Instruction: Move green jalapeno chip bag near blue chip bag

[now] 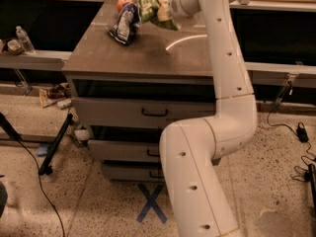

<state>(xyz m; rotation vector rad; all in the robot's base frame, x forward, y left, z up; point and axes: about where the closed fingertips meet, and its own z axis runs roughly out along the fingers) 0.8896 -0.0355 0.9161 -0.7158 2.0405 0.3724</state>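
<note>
We start with the white arm (pixel 217 132), which rises from the floor in front of the cabinet and reaches over the table top (pixel 148 58) to its far edge. There the gripper (pixel 166 13) is letting go of the green jalapeno chip bag (pixel 149 4), which still hangs tilted in the air, clear of the wood. The blue chip bag (pixel 124 24) lies on the far left part of the top, just beside and a little below the raised green bag. A small orange round thing (pixel 123 4) sits behind it.

We judge the carry to be nearly done. The green bag is lifted and already hangs close to the blue 1. What is left is to finish letting go and draw the arm back.

As for containers, the cabinet has 3 drawers, the top drawer (pixel 118 113) being the widest. All 3 are shut, so we cannot tell what they hold. A small water bottle (pixel 23 39) stands capped on the ledge at the left, and its fill level is too small to read.
</note>
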